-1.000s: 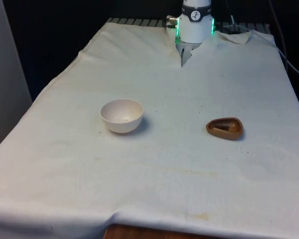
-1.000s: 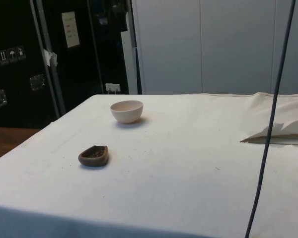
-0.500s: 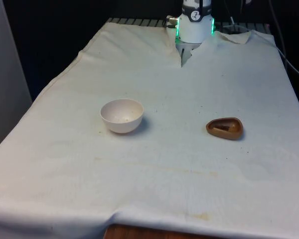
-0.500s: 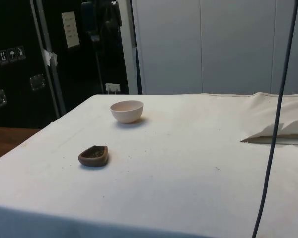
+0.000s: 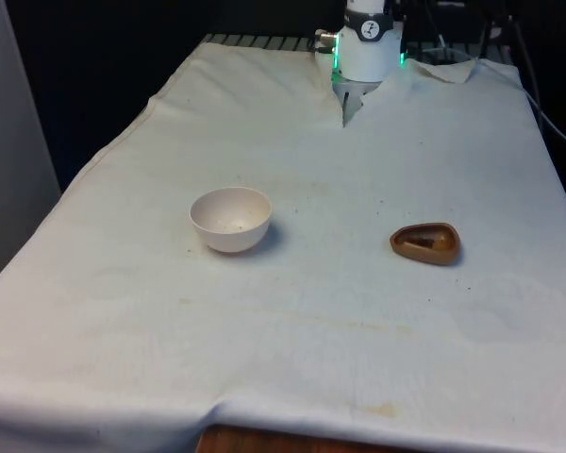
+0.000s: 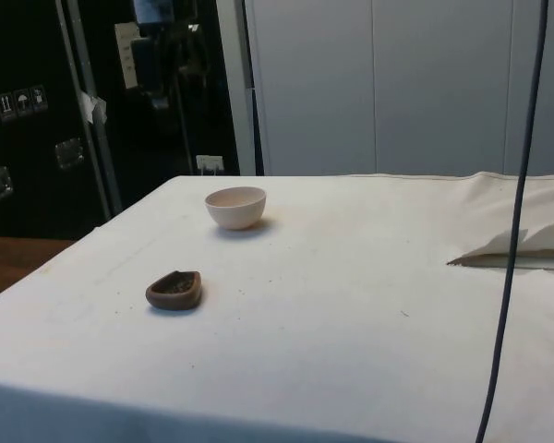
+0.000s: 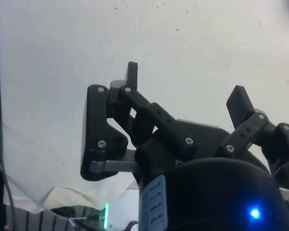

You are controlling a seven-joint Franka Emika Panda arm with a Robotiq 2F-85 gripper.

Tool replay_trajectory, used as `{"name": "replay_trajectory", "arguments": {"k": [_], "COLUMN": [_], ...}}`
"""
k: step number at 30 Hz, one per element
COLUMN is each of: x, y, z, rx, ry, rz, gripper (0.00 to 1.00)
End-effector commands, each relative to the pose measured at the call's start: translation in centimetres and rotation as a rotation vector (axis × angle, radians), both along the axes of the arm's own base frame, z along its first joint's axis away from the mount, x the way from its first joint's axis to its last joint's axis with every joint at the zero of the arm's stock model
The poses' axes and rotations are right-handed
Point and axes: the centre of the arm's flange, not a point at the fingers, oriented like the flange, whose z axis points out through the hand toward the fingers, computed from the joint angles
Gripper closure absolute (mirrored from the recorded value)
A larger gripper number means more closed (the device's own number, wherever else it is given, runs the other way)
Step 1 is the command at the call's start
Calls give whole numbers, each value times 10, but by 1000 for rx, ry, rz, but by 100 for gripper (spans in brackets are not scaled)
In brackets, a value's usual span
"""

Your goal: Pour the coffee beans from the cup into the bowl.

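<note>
Across the whole scene stretches the table (image 5: 358, 359), covered by a white cloth (image 6: 351, 305) that is faintly stained and creased. At the far end of the table in the front view, the cloth is slit and folded back around the robot's white base (image 5: 368, 52).

On the cloth stand two things, well apart from each other. The larger is the bowl (image 5: 230, 219), pale and round, sitting upright towards the front view's left; its inside looks bare save for a few faint specks. In the side view the bowl (image 6: 235, 207) lies farther from that camera than the other vessel.

The smaller thing is the cup (image 5: 425, 243), a low brown dish with a rounded, somewhat triangular outline, resting flat on the cloth towards the front view's right. Something dark lies inside it, which fits coffee beans, though single beans cannot be made out. In the side view the cup (image 6: 174, 289) sits nearer that camera, with small dark specks scattered on the cloth close by.

Last is the gripper (image 7: 185, 89), seen in the wrist view above bare white cloth. Its black fingers (image 7: 132, 73) stand wide apart, with nothing between them, and they touch neither the bowl nor the cup.
</note>
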Motion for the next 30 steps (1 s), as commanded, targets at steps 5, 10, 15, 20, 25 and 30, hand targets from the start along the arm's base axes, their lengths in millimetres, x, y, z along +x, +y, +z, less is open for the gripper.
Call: {"name": "replay_trajectory", "arguments": {"k": [5,10,15,20,25,30], "x": [4,7,10,14,17,18], "y": [20,32,42,49,51,51], "z": [-16,-27,-39,-54,-72,-83], "rx": [-40,-60,-79,-94,-105,-111], "ry": [-17,-25,-33,-40,-49,-51], "rz": [2,4,5,11,30,52], "gripper": [0,0,0,0,0,0]}}
